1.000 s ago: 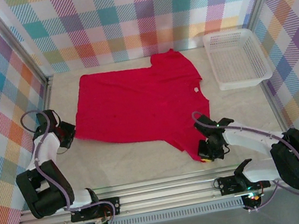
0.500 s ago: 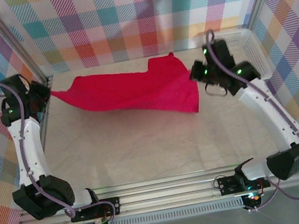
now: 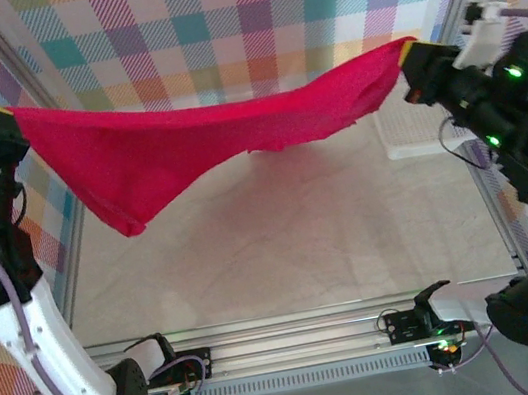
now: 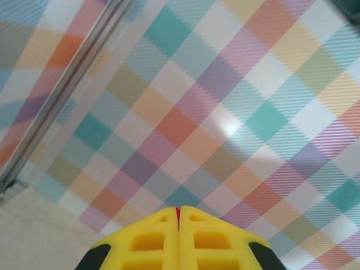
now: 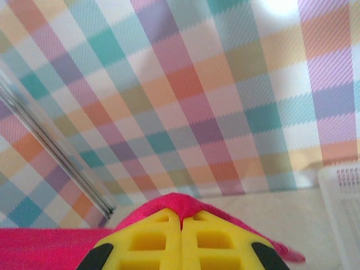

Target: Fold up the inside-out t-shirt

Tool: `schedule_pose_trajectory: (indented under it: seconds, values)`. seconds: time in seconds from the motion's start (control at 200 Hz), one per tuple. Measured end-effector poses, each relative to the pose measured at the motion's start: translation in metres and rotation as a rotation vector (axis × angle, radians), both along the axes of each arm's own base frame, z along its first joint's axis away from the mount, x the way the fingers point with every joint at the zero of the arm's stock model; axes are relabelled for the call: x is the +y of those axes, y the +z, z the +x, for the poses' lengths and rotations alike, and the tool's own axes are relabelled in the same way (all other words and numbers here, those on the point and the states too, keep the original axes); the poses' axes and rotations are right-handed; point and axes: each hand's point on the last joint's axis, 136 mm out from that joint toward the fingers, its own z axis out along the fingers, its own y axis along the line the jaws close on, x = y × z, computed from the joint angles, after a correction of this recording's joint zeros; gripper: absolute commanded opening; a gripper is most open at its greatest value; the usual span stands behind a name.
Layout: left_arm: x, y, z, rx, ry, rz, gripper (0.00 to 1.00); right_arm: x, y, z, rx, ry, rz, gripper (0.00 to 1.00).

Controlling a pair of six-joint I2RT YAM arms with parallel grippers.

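The shirt (image 3: 183,140) hangs in the air, stretched between the two pincers above the tabletop (image 3: 284,255). It sags in the middle, and a flap droops lower near the left side. The left pincer (image 3: 9,116) is clamped on one end. In its wrist view the yellow fingers (image 4: 146,242) meet with only a sliver of red between them, so that bite looks thin. The right pincer (image 3: 407,60) is clamped on the other end, with a fuller bunch of cloth over its tips. The main risk, I judge, is the left hold slipping if the arms pull further apart, which would drop that end in a heap. Uneven lowering could lay the shirt down creased or twisted. The right end could also snag the basket (image 5: 344,191) nearby.
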Motion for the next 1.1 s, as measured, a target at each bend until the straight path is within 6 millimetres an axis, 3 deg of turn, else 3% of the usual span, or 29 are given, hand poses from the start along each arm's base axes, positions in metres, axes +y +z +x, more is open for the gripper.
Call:
schedule_pose_trajectory:
  seconds: [0.15, 0.265, 0.365, 0.495, 0.56, 0.66, 0.71, 0.815, 0.92, 1.1]
  values:
    - [-0.010, 0.038, -0.048, -0.109, 0.038, 0.058, 0.00, -0.021, 0.035, -0.051, -0.139, -0.006, 0.021, 0.00]
    - [-0.012, 0.050, -0.062, -0.147, 0.049, 0.082, 0.00, -0.032, 0.053, -0.072, -0.217, -0.021, 0.025, 0.00]
    - [-0.008, 0.045, -0.049, -0.123, 0.050, 0.085, 0.00, -0.034, 0.057, -0.067, -0.228, -0.047, -0.002, 0.00]
    - [0.007, 0.010, 0.003, -0.009, 0.038, 0.055, 0.00, -0.023, 0.048, -0.024, -0.173, -0.082, -0.068, 0.00]
    - [0.018, -0.022, 0.043, 0.078, 0.027, 0.030, 0.00, -0.012, 0.034, 0.011, -0.117, -0.094, -0.112, 0.00]
    - [0.038, -0.088, 0.109, 0.229, 0.012, -0.019, 0.00, 0.007, 0.002, 0.071, -0.021, -0.115, -0.191, 0.00]
    - [0.048, -0.134, 0.146, 0.321, 0.002, -0.055, 0.00, 0.017, -0.017, 0.102, 0.029, -0.123, -0.228, 0.00]
    - [0.059, -0.234, 0.205, 0.504, -0.022, -0.130, 0.00, 0.038, -0.072, 0.171, 0.150, -0.130, -0.300, 0.00]
    - [0.046, -0.319, 0.249, 0.640, -0.068, -0.165, 0.00, 0.051, -0.137, 0.232, 0.274, -0.131, -0.346, 0.00]
    - [0.010, -0.423, 0.309, 0.772, -0.136, -0.157, 0.00, 0.047, -0.267, 0.329, 0.501, -0.172, -0.358, 0.00]
